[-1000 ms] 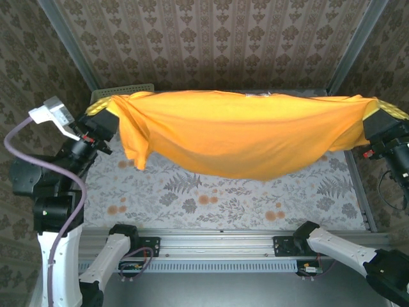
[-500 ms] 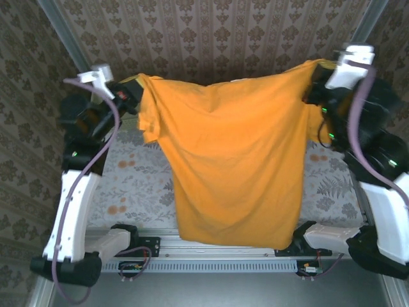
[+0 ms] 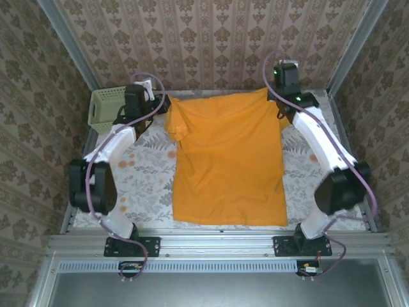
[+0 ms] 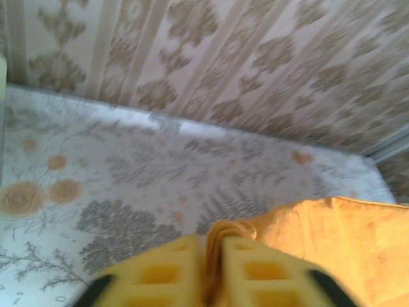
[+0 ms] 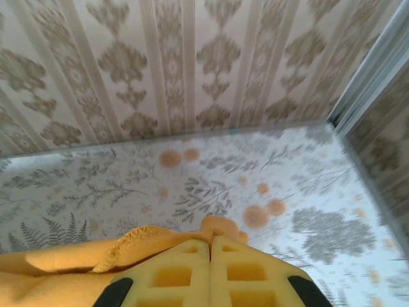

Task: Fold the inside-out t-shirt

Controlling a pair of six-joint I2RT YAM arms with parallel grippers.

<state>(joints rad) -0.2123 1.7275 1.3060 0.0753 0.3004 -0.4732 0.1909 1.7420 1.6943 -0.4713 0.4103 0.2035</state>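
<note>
Orange-yellow cotton now lies spread on the floral surface (image 3: 140, 173): half a second ago the inside-out t-shirt (image 3: 227, 166) hung in the air between two raised arms, and both have since come down to the far corners, shoulders by the back wall and hem near the front rail. That looks like the lay-out step finished, with no fold made yet. The overhead camera gives the whole outline, a left sleeve bunched inward, and the pale green basket (image 3: 108, 109) standing apart at the far left. The wrist cameras show the grip itself: the left end effector (image 4: 214, 246) is clenched on a ridge of cloth between its yellow fingers, and the right end effector (image 5: 209, 246) is pressed closed with a fold poking out at its tips.
</note>
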